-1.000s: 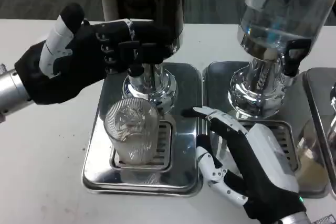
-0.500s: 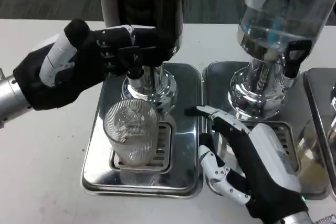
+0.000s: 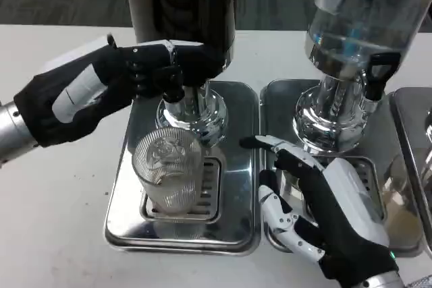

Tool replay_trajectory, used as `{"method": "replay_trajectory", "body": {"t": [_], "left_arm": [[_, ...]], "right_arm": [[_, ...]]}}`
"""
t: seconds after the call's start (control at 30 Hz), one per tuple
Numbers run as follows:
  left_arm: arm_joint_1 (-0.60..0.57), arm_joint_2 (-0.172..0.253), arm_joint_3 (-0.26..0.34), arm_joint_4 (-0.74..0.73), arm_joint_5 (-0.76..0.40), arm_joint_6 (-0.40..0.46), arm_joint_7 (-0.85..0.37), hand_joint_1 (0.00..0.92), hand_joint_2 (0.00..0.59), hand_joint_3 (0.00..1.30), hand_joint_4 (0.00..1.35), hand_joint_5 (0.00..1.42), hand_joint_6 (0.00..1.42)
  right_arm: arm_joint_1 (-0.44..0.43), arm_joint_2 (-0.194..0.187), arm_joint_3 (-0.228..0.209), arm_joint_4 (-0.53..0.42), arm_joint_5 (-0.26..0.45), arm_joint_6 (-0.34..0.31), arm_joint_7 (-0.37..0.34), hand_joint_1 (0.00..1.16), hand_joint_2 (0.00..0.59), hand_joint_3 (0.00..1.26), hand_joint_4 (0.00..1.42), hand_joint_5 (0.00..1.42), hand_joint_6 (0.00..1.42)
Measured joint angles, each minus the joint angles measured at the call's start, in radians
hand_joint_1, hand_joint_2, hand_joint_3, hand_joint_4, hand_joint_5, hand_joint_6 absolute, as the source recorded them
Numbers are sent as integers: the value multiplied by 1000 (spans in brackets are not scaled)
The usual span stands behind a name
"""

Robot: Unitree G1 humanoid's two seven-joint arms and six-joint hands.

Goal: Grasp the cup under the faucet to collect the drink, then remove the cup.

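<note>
Nearest, the right robot hand [image 3: 322, 214] lies with fingers spread and nothing in them, just right of the cup [image 3: 169, 170]. The ribbed clear cup stands on the drip tray [image 3: 121, 224], below the faucet [image 3: 177, 85]. Behind it, the left robot hand [image 3: 115, 89] is open at the faucet's handle.

Faucet lever: hidden behind the left hand [image 3: 101, 92] fingers.
Dark dispenser [image 3: 185, 5]: top cut off by the upper edge.
Clear dispenser [image 3: 358, 25]: top cut off.
Right hand [image 3: 324, 214]: wrist cut off by the lower edge.
Cup [image 3: 169, 170] contents: cannot tell.
</note>
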Motion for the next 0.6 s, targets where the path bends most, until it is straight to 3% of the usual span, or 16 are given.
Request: {"method": "replay_trajectory", "body": {"t": [0.6], "left_arm": [[27,14,-23,-12,31,-143,41,0,35,250,141,121,106]], "right_arm": [[-11,-1,-7,0,5,0,17,349,586,295,201,173,286]]}}
